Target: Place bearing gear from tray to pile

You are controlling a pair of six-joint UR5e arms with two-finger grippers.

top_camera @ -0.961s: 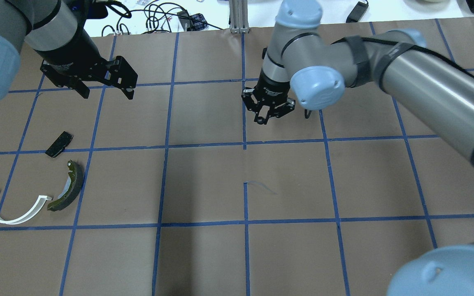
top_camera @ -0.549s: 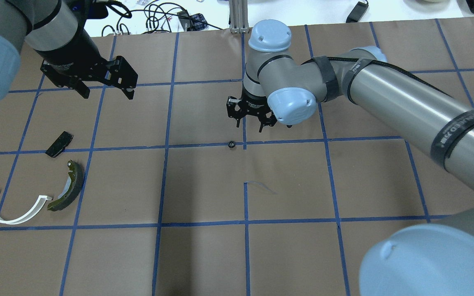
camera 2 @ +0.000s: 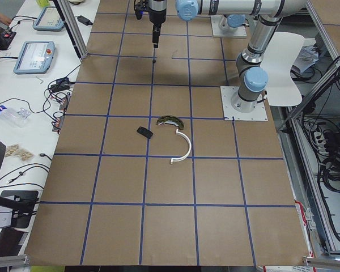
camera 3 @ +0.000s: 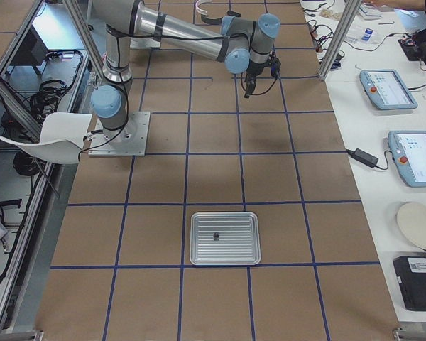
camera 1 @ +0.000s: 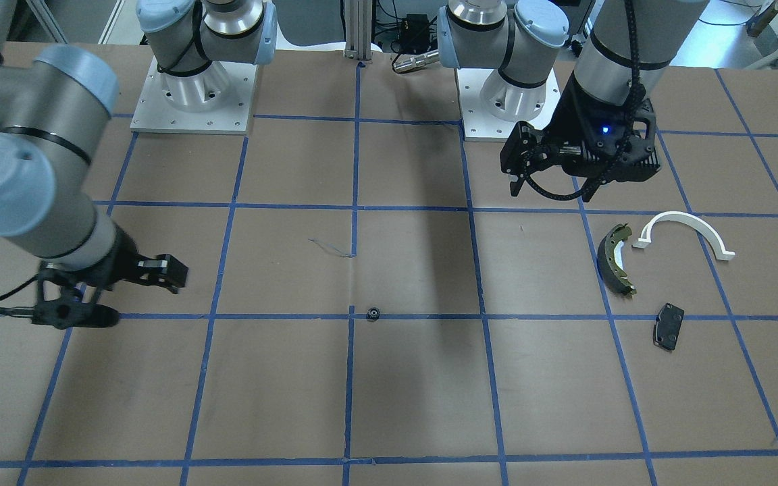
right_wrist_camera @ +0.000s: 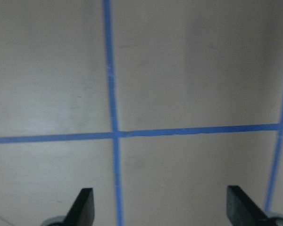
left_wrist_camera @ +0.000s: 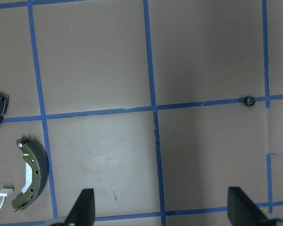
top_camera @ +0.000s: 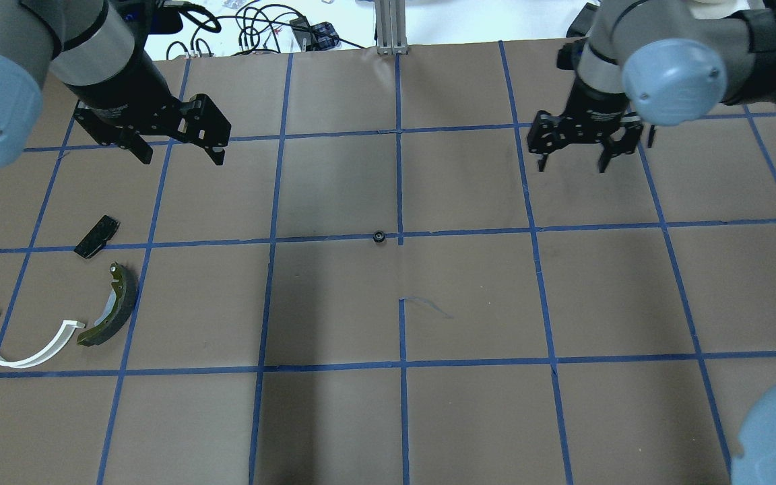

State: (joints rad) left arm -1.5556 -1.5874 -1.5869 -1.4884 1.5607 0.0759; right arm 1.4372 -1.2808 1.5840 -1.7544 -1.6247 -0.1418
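A small black bearing gear (top_camera: pixel 378 236) lies on a blue tape line at the table's centre, also in the front view (camera 1: pixel 373 313) and left wrist view (left_wrist_camera: pixel 249 100). The pile sits far to its left: an olive brake shoe (top_camera: pixel 113 306), a white arc (top_camera: pixel 21 340) and a black plate (top_camera: pixel 96 236). My left gripper (top_camera: pixel 181 159) hovers open and empty beyond the pile. My right gripper (top_camera: pixel 572 165) is open and empty, to the right of the gear. A metal tray (camera 3: pixel 225 217) holding another small black part (camera 3: pixel 215 236) shows only in the exterior right view.
The table is brown paper with a blue tape grid (top_camera: pixel 401 364). Cables (top_camera: pixel 253 30) and an aluminium post (top_camera: pixel 391 27) stand at the far edge. The right arm's elbow (top_camera: pixel 671 71) hangs over the near right corner.
The right gripper opened and left the gear on the centre tape line, then swung away to the right. The left gripper has hardly moved.
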